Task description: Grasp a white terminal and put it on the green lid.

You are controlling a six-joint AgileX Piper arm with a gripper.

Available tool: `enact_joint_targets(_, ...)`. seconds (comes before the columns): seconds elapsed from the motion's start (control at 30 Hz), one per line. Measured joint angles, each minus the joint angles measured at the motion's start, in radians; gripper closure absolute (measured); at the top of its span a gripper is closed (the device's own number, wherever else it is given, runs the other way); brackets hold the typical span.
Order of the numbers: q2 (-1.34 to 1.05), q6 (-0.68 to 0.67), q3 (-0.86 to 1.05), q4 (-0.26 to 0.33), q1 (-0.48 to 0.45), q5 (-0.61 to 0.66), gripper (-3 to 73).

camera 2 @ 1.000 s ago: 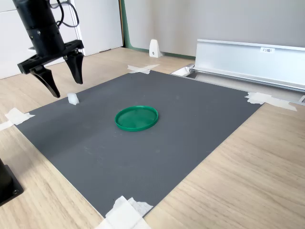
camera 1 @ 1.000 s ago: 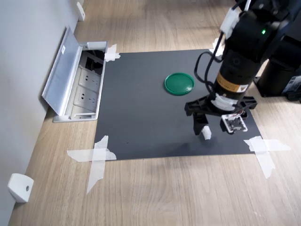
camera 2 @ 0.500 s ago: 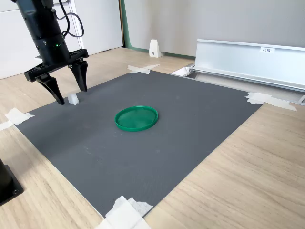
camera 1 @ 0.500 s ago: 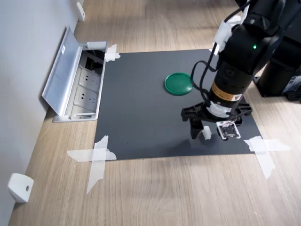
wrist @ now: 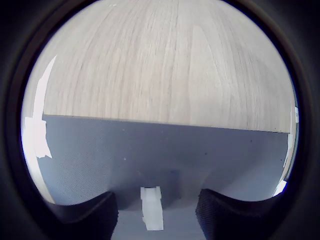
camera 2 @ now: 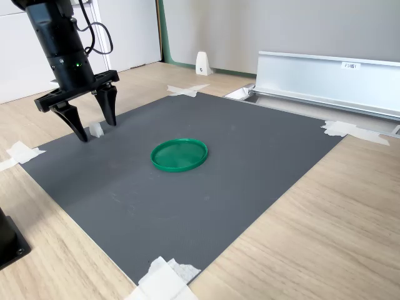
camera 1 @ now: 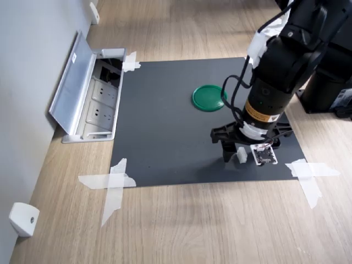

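Straddling the white terminal (wrist: 151,207), the jaws stand wide apart with their tips low at the dark mat (camera 2: 250,162); in the wrist view the little block sits between the two black fingers (wrist: 87,212), clear of both and a shade nearer one of them. In the second exterior view the gripper (camera 2: 94,127) has a finger on either side of the block, which stands on the mat near its edge.

The risk lies in the close. Being off-centre, the terminal would likely be met by one finger first, and so small and light a piece could be pushed, tipped or twisted rather than pinched. Its narrower stepped top may leave little flat face to grip, so it could squirt out or drop on the lift. Tips pressed too low could drag on the mat.

Well beyond the jaws, toward the middle of the mat, lies the green lid (camera 2: 179,154), well apart from the terminal. Its raised rim could catch a block set down at the edge.

As for writing, the arm (camera 1: 275,82) carries a yellow label band (camera 1: 264,111) with dark print too small to read. Farther off, the open metal cover of the floor socket box (camera 2: 328,75) bears a small white sticker (camera 2: 350,64), also illegible.
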Motion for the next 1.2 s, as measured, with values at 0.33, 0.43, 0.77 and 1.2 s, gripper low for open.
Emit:
enact_joint_targets(0.33,0.009,0.001,0.0,0.002,0.0,0.019,37.2)
enact_joint_targets(0.43,0.011,0.001,0.0,0.001,0.0,0.022,54.8)
enact_joint_targets(0.77,-0.03,0.034,-0.063,-0.002,-0.004,0.076,60.5)
enact_joint_targets(1.2,-0.206,-0.037,-0.25,0.08,-0.347,0.286,60.5)
